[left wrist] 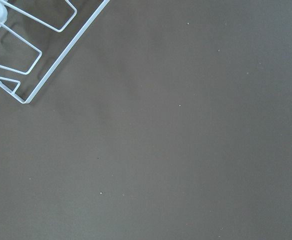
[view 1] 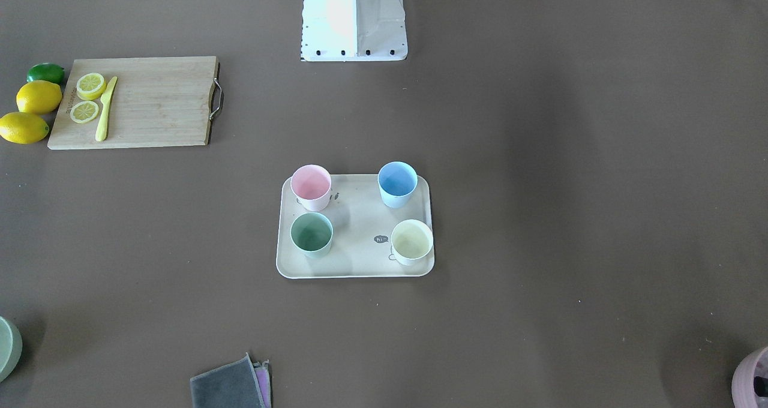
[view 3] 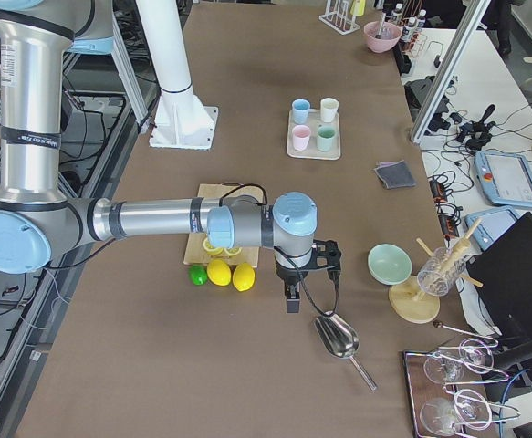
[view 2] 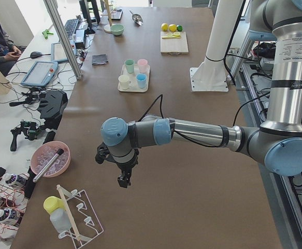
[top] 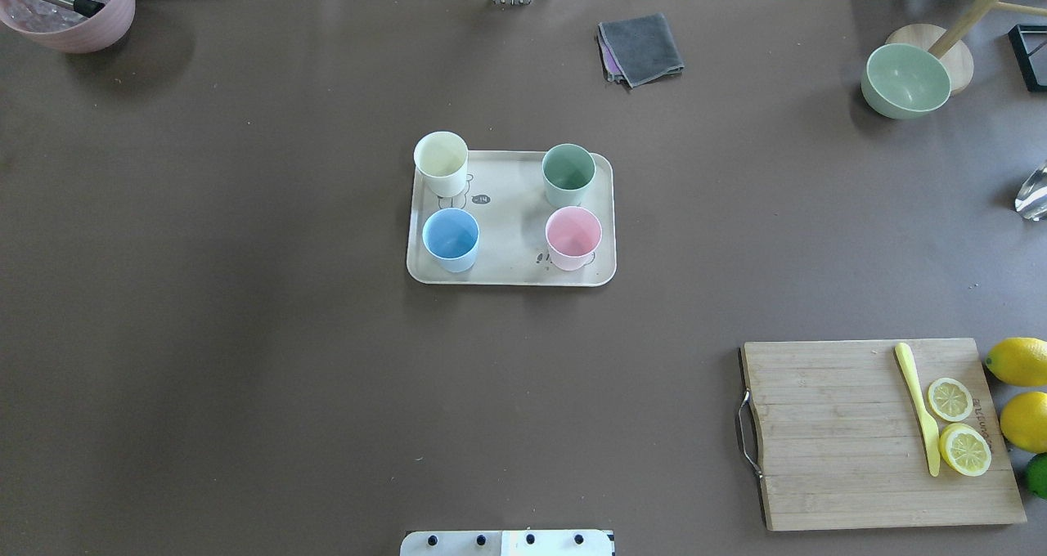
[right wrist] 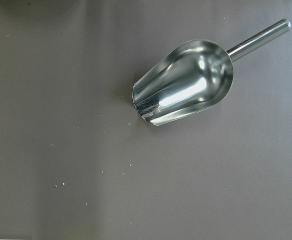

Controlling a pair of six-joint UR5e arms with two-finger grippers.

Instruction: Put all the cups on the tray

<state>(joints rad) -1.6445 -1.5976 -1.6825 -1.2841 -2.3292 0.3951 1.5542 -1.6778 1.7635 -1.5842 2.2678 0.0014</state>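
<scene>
Cups stand upright on the tray (top: 509, 229), 1 toward each corner: the cream cup (top: 442, 162), the green cup (top: 568, 172), the blue cup (top: 451, 239) and the pink cup (top: 573, 237). Spaced that way they sit apart from one another and inside the raised rim, so all 4 look placed and the task reads as complete. The tray lies well apart from both pincers, toward the table's middle. The left pincer (view 2: 124, 177) hangs over bare table near a white wire rack (left wrist: 65, 51); the right pincer (view 3: 291, 297) hangs at the opposite end, near a metal scoop (right wrist: 186, 82). Neither carries a cup, but only side views show them, so I cannot tell how their fingers are set. Hanging out there likely leaves the tray unobstructed.
</scene>
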